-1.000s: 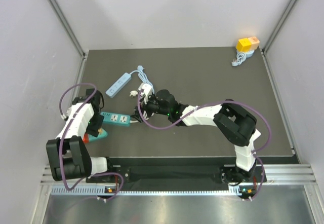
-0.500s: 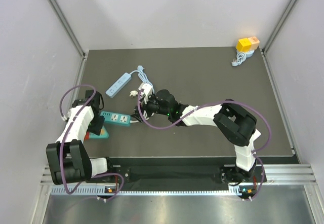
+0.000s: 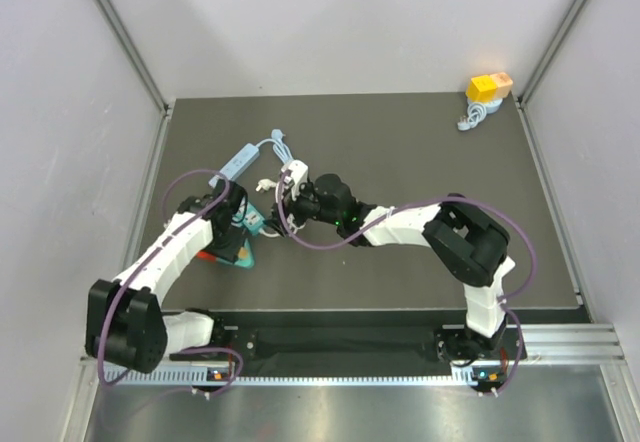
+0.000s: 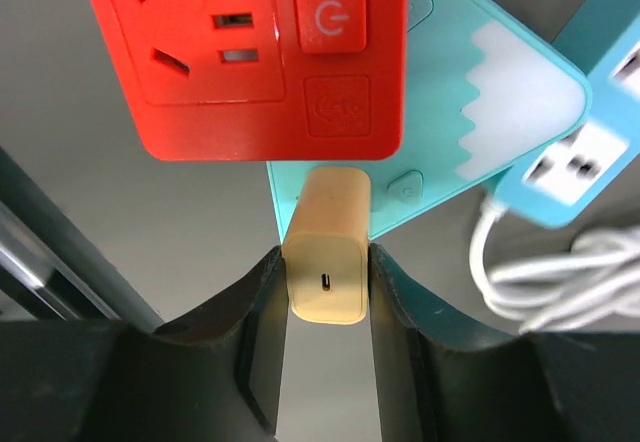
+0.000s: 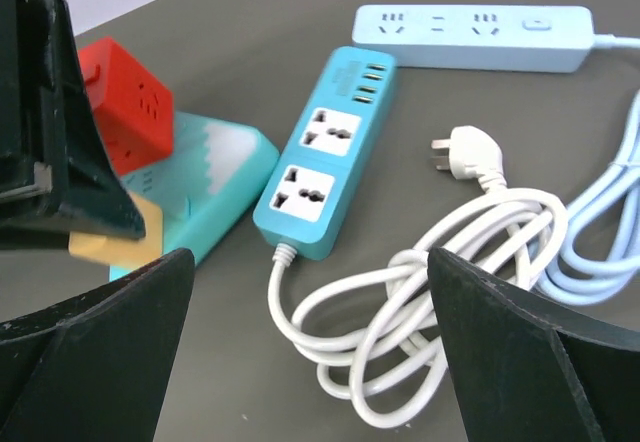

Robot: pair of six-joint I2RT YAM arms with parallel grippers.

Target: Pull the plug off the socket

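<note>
Left wrist view gives us the clearest look: the beige plug sits in the edge of the teal socket block, and the left pincer is clenched on it, one finger pressed against each flat side. The block lies on the bench, just beside a red cube socket and a blue power strip with its coiled white cable.

To do this step well, we judge the pull should run straight back along the line of the plug, with no twist, so the fingers do not slide off its smooth sides. The block looks light and nothing pins it, so it may drag along with the plug. The right pincer hangs released above the cable and touches nothing; bracing the block with it would help.

We cannot see the prongs or how deep the plug sits. In the top view the left arm hides most of the plug, and from the right wrist only a corner shows.
</note>
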